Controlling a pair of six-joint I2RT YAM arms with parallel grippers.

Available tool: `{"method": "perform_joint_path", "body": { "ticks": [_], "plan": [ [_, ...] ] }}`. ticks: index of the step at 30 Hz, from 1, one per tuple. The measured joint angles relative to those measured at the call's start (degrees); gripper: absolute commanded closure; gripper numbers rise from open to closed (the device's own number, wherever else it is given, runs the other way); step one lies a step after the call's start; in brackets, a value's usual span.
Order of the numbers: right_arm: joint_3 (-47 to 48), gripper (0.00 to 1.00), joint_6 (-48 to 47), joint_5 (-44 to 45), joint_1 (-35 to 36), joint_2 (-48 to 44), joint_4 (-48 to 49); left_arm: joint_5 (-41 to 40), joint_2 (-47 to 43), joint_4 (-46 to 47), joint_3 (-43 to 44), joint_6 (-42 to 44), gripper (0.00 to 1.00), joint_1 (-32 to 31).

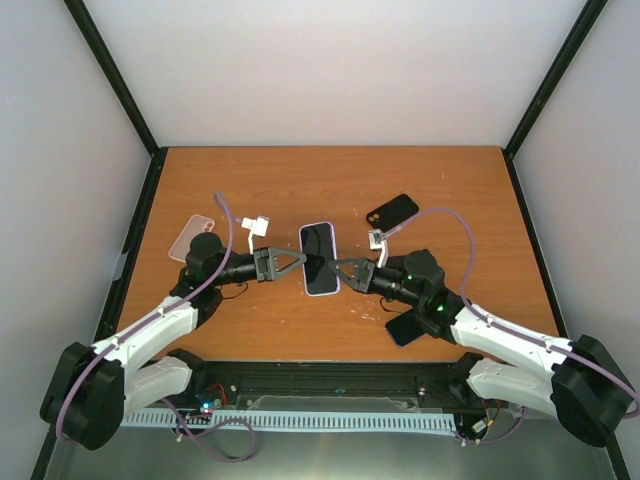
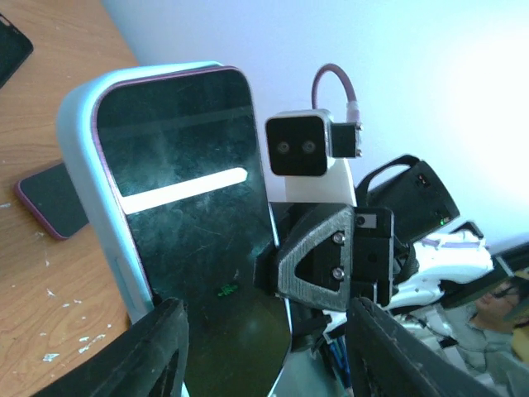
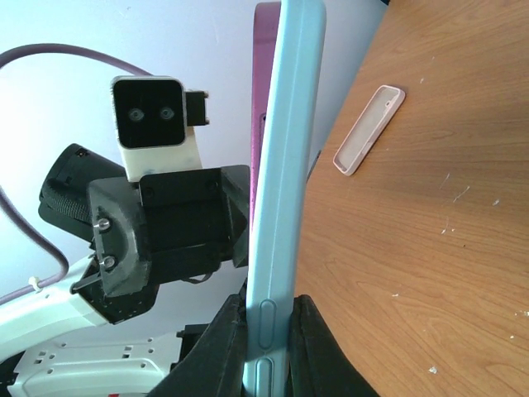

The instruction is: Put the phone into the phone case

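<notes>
Nearest item: right tool (image 3: 266,318), seen in its own wrist view. Its fingers are pressed together on the case (image 3: 285,165), pinching it and the phone (image 2: 186,215) across their thickness at one long edge.
Opposing item: left tool (image 2: 266,314), spread wide with the phone's near part between its fingers. One finger lies close against the case rim and the other stands apart. I cannot confirm contact.
Phone position: held off the desk (image 1: 300,180) above its middle, a little toward the near edge. The screen shows to the overhead and left wrist cameras.
Case condition: light blue, already around the phone. In the right wrist view a purple strip of the phone stands proud of the shell at the far end, so I judge it not fully seated there.
Governing relation: the phone lies between the two tools, its long axis running from far edge to near edge. The arms meet it from the left and right edges, equally near, and only the right tool grips.
Requirement, my judgement: the left tool presses the screen side home while the right tool holds.
Risk: a thin edge pinch may pivot under that push.
Other items: pink case (image 1: 190,237) toward the left edge; dark phone (image 1: 405,328) by the near edge.
</notes>
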Motion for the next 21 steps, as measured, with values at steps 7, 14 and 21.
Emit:
{"method": "perform_joint_path", "body": {
  "ticks": [7,14,21],
  "plan": [
    [-1.09,0.97,0.46,1.75,0.0,-1.99,-1.36,0.79,0.22,1.7,-0.11,-0.79,0.23,-0.02],
    [-0.92,0.97,-0.26,4.24,0.0,-5.2,-2.99,0.72,2.67,1.79,-0.24,-1.51,0.21,-0.02],
    [-0.72,0.97,-0.13,2.45,0.02,-3.96,-1.64,2.03,5.86,6.27,-0.39,-3.89,0.57,-0.02]
  ]
}}
